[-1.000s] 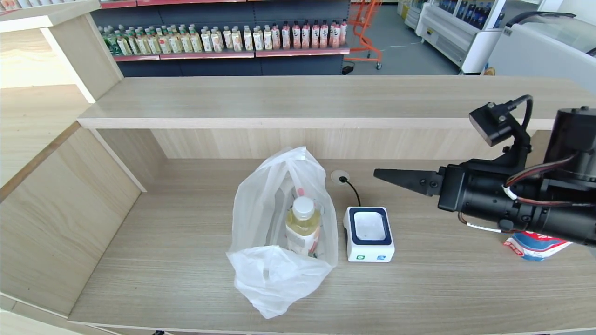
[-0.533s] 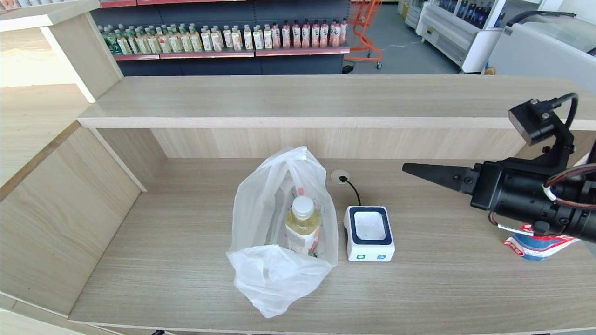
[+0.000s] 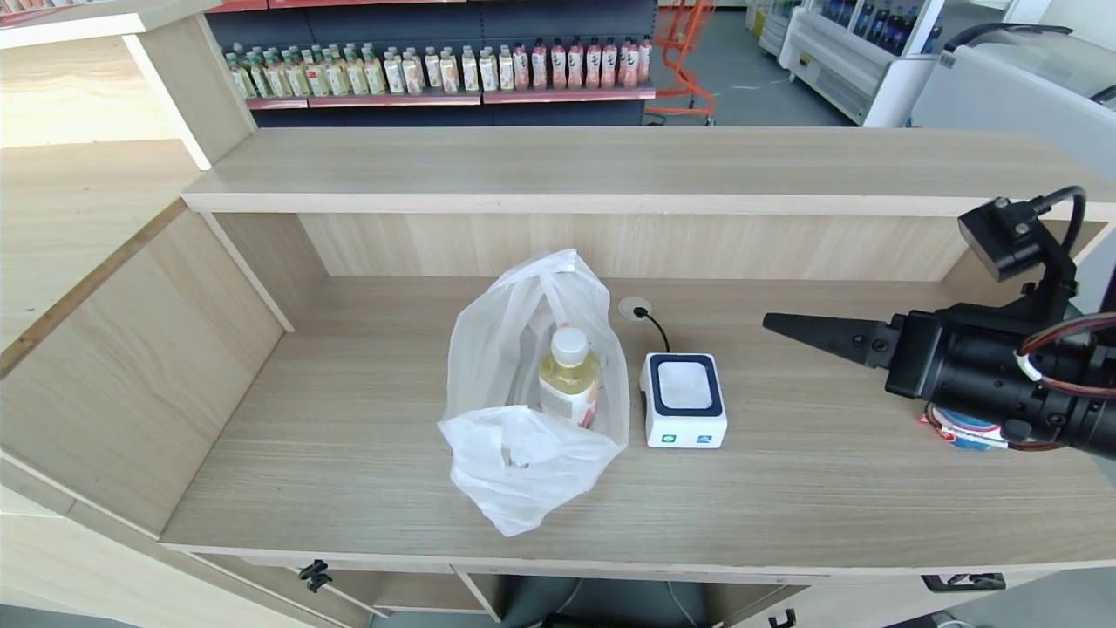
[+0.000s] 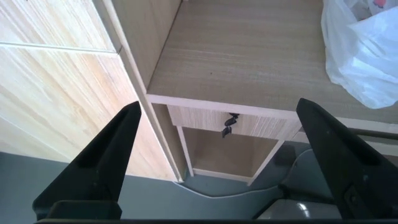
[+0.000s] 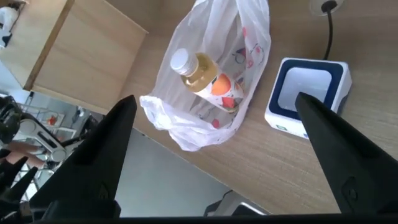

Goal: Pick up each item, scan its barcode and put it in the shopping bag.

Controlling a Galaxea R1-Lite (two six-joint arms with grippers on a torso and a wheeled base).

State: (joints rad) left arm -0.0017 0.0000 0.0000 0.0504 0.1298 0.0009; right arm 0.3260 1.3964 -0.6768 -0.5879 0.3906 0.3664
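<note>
A white plastic shopping bag (image 3: 523, 436) stands open mid-counter with a yellow-drink bottle (image 3: 568, 377) upright inside. The white scanner (image 3: 684, 399) with a dark-framed window sits just right of it. My right gripper (image 3: 772, 321) hovers above the counter to the right of the scanner, pointing left. In the right wrist view the right gripper (image 5: 214, 101) is open and holds nothing, with the bag (image 5: 205, 118), bottle (image 5: 200, 73) and scanner (image 5: 308, 93) below. A red, white and blue packet (image 3: 955, 432) lies mostly hidden under the right arm. My left gripper (image 4: 219, 107) is open off the counter's front edge.
A raised ledge (image 3: 610, 170) and side wall (image 3: 131, 366) bound the counter at the back and left. The scanner's cable (image 3: 656, 331) runs to a hole behind it. A drawer with a key (image 4: 229, 123) sits under the front edge. Bare counter (image 3: 811, 488) lies in front of the scanner.
My right gripper has drawn back to the right, away from above the scanner. The head camera has also shifted, so the whole counter sits higher in the picture.
</note>
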